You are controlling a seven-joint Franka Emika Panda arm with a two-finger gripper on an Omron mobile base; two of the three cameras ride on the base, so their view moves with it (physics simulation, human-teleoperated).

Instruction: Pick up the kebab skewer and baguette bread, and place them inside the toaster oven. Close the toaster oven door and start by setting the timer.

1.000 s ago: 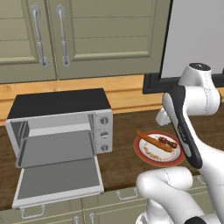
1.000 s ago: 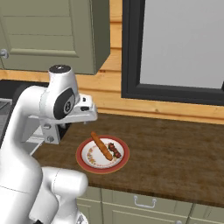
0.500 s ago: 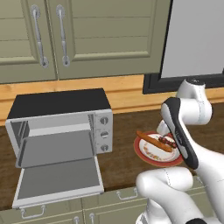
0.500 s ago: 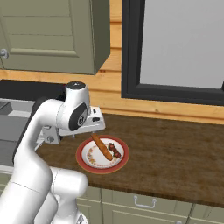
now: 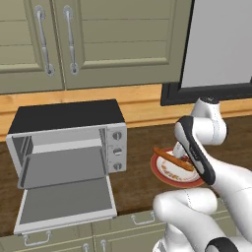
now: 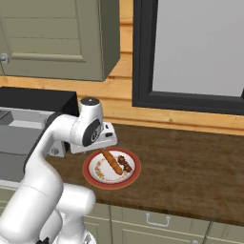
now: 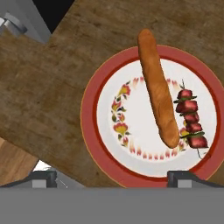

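One baguette bread (image 7: 157, 87) | one kebab skewer (image 7: 190, 119) | one plate (image 7: 105, 127) | pincer (image 7: 115, 177) wide open, empty

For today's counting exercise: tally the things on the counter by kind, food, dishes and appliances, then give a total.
Food: 2, the baguette bread and the kebab skewer
Dishes: 1, the red-rimmed plate
Appliances: 1, the toaster oven, door open
Total: 4

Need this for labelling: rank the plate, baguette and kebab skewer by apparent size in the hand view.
1. plate, widest by far
2. baguette bread, nearly spanning the plate
3. kebab skewer, clearly shortest
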